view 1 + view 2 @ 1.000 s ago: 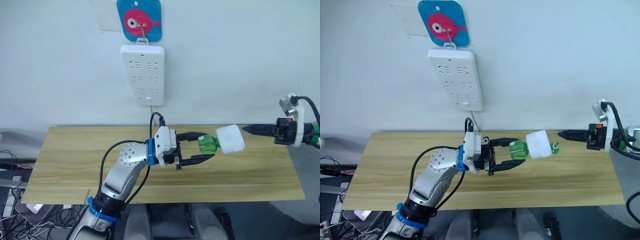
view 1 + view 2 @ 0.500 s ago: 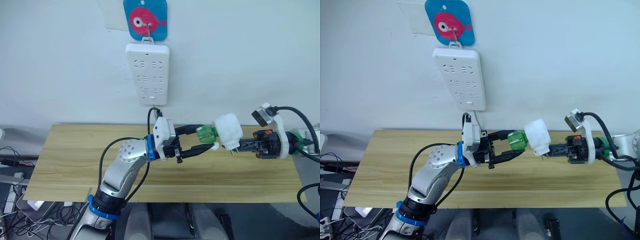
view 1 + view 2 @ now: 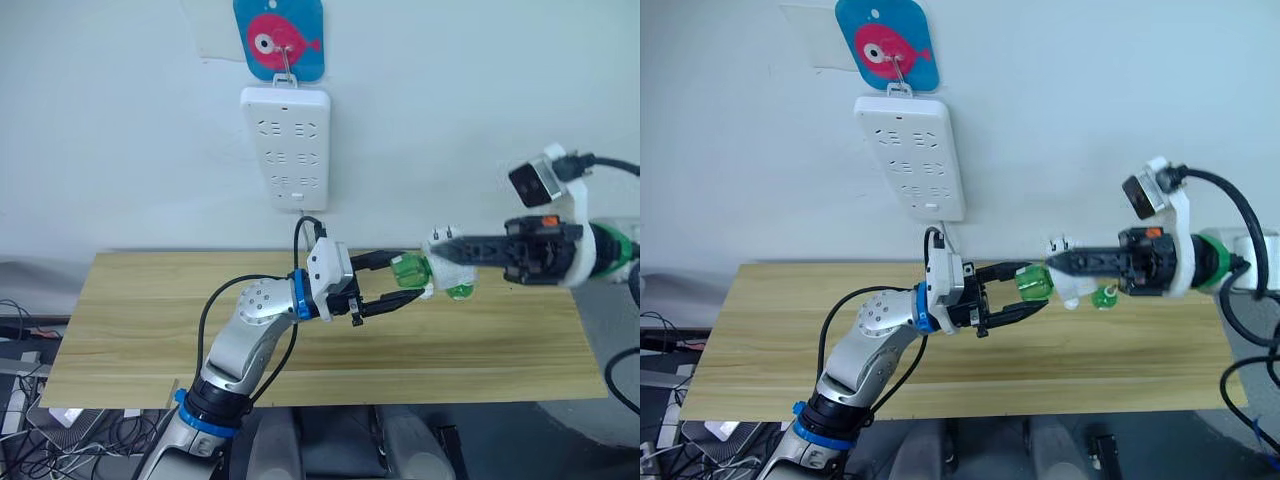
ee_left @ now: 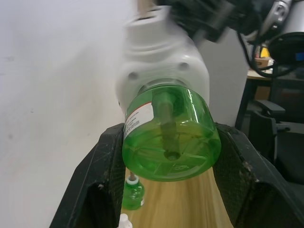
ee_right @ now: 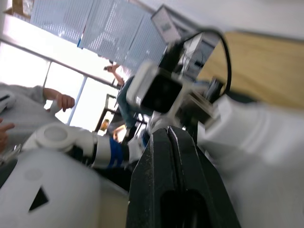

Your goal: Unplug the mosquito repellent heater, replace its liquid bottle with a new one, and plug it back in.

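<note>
Two grippers meet in the air above the wooden table [image 3: 150, 340], and between them we see the heater [image 3: 446, 262] with its green bottle [image 3: 409, 270] still fitted underneath. Our left gripper [image 3: 398, 284] has its black fingers [image 4: 102, 183] on either side of the bottle's round body, touching it, so it is pinching the bottle; the left wrist view looks straight at the bottle's base, with the thin wick rod running up inside into the white heater just beyond the fingertips. Our right gripper [image 3: 442, 247] comes in from the opposite side with its fingers pressed close together against the heater, whose two metal prongs stand up just beside that gripper's tip; we cannot tell how firmly it holds the white body. Beyond the held bottle, down on the table, the left wrist view shows the capped bottle [image 4: 133, 193] standing upright, with a small white thing partly cut off just beside it. Behind both grippers a white power strip [image 3: 285, 148] hangs on the wall from a hook on a blue fish plaque [image 3: 279, 38], well apart from the heater, its sockets bare
</note>
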{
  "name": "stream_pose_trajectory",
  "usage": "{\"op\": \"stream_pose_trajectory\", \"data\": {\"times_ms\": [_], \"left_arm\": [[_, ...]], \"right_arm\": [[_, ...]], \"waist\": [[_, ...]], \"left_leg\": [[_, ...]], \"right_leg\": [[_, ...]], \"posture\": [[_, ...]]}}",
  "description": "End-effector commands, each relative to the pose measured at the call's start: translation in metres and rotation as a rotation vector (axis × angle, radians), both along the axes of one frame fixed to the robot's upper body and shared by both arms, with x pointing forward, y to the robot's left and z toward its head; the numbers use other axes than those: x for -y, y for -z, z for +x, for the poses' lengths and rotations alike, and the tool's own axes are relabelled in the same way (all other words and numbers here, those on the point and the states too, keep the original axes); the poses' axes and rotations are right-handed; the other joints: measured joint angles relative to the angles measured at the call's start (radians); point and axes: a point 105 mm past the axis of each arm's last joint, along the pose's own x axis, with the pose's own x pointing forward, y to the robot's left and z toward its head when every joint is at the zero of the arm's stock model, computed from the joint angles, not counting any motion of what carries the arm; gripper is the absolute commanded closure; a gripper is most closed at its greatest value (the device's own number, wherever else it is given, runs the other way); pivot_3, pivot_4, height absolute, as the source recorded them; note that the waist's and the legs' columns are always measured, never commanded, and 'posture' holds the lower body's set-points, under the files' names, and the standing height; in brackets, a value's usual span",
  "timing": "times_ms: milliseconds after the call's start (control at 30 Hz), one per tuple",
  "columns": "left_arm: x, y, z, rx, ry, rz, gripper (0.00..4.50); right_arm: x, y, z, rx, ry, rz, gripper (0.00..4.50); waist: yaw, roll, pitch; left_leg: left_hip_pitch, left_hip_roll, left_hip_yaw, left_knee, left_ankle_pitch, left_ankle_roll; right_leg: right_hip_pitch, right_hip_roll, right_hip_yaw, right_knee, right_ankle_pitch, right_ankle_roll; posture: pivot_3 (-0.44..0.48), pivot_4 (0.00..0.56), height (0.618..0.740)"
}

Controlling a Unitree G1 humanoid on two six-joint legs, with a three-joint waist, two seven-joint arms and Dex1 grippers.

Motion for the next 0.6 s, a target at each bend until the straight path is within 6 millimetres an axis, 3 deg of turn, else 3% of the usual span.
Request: {"op": "stream_pose_trajectory", "data": {"times_ms": [33,167,300,467,600], "left_arm": [[0.003,-0.005,-0.009,0.042,0.035,-0.013,2.28],[0.004,-0.002,-0.015,0.039,0.061,-0.009,2.28],[0.003,-0.007,-0.021,0.021,0.083,-0.036,2.28],[-0.001,-0.013,-0.011,0.006,0.02,-0.068,2.28],[-0.002,-0.013,-0.004,-0.02,-0.014,-0.064,2.28]], "right_arm": [[-0.003,-0.008,0.022,0.04,0.093,-0.007,4.48],[-0.001,0.004,0.045,0.059,0.166,-0.075,4.48],[0.006,0.028,0.048,0.049,0.17,-0.169,4.48],[0.015,0.059,0.023,-0.041,0.083,-0.226,4.48],[0.016,0.065,-0.004,-0.09,-0.004,-0.217,4.48]], "waist": [[-0.002,0.0,0.0],[0.0,0.0,0.0],[0.003,0.0,0.0],[0.009,0.0,0.0],[0.012,0.0,0.0]], "left_leg": [[0.0,0.0,0.0,0.0,0.0,0.0],[0.0,0.0,0.0,0.0,0.0,0.0],[-0.001,0.0,0.0,0.0,0.0,0.0],[-0.001,0.0,0.0,0.0,0.0,0.0],[-0.001,0.0,0.0,0.0,0.0,0.0]], "right_leg": [[0.0,0.0,0.0,0.0,0.0,0.0],[-0.001,0.0,0.0,0.001,0.0,0.0],[-0.002,-0.001,0.0,0.0,0.0,0.0],[-0.001,-0.001,0.0,0.0,0.0,0.0],[-0.001,-0.001,0.0,0.001,0.0,0.0]], "posture": [[-0.15,0.28,0.74],[-0.137,0.282,0.74],[-0.13,0.285,0.74],[-0.122,0.291,0.74],[-0.125,0.292,0.74]]}}
